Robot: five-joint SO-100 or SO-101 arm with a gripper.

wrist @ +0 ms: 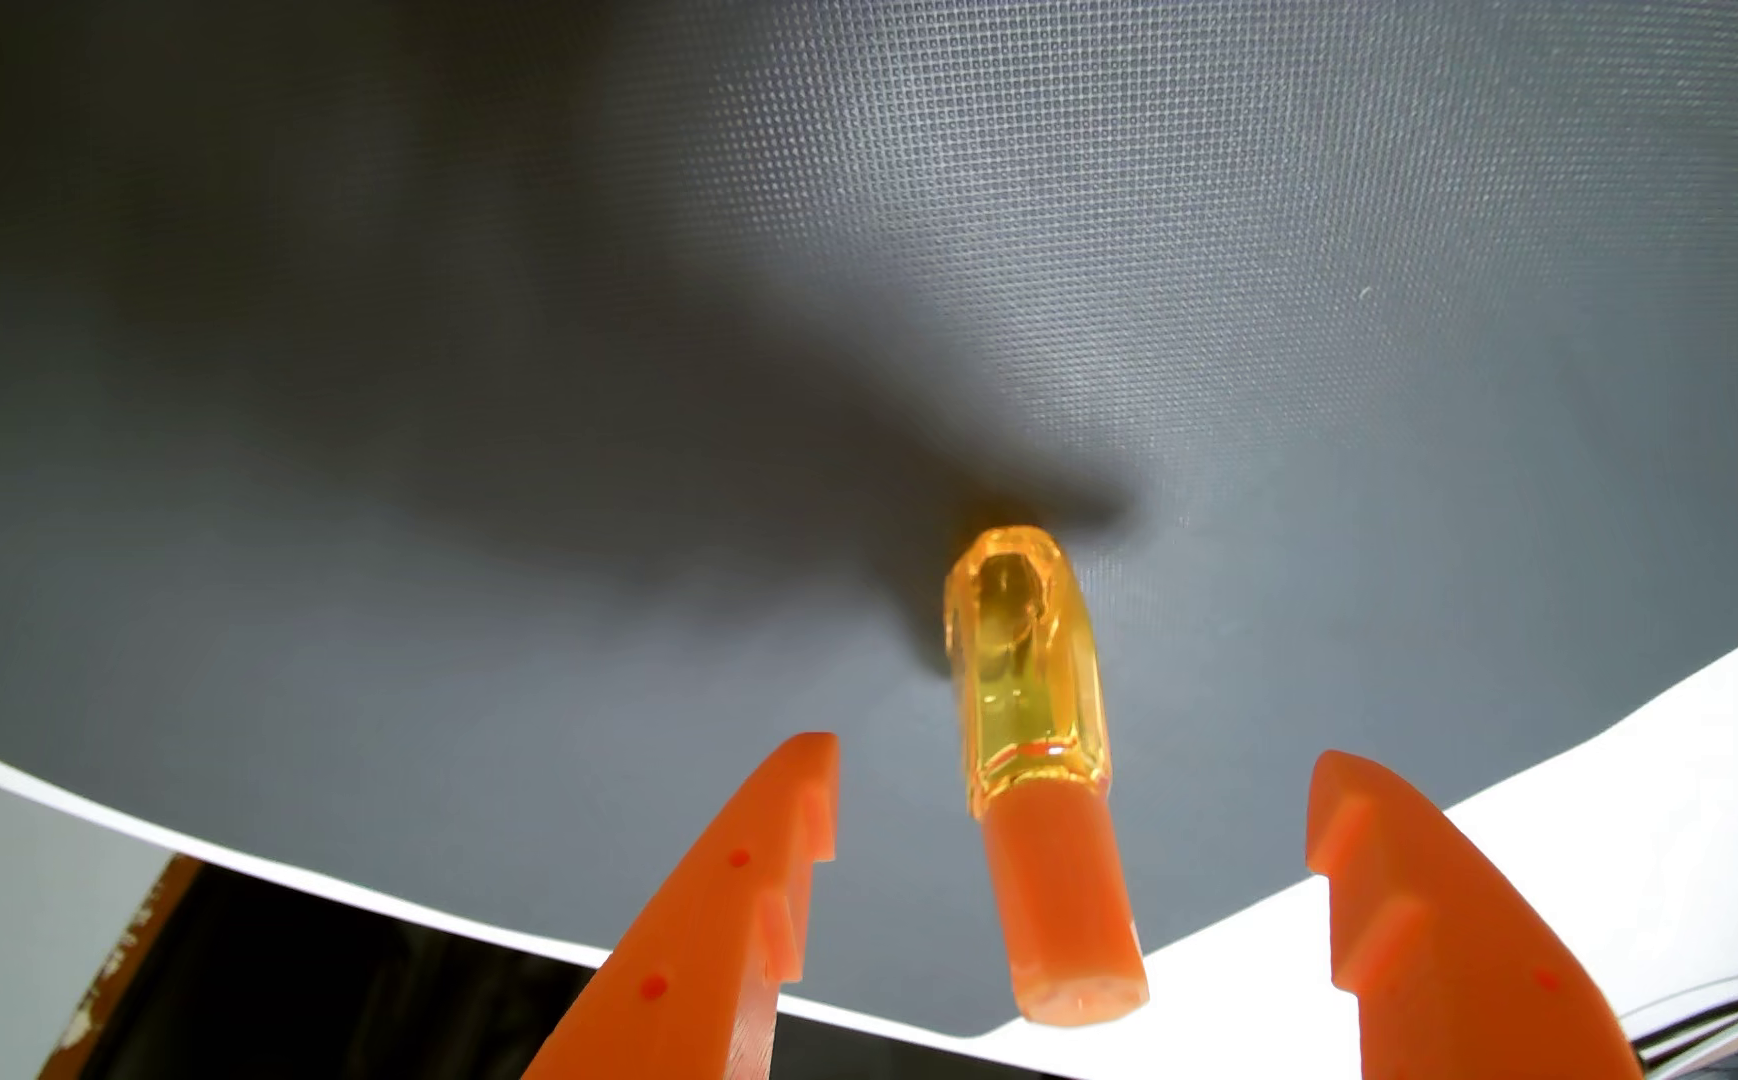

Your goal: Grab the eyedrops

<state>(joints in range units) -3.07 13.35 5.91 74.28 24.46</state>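
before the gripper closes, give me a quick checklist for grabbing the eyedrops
1. Gripper open: ok, fingers spread wide.
2. Eyedrops bottle between the fingers: ok, roughly centred.
3. Fingers touching the bottle: not yet, gaps on both sides.
4. Bottle standing on the dark mat, orange cap toward the camera: ok.
5. Fingertip depth along the bottle: cannot tell.
6. Nothing else between the fingers: ok.

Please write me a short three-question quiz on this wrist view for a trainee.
1. True or false: the gripper is shut on the eyedrops bottle.
2. What colour is the bottle's cap?
3. The bottle stands on: A) the grey mat; B) a plate; C) a wooden tray.

Key: 1. False: both fingers stand apart from the bottle, one either side. 2. Orange. 3. A.
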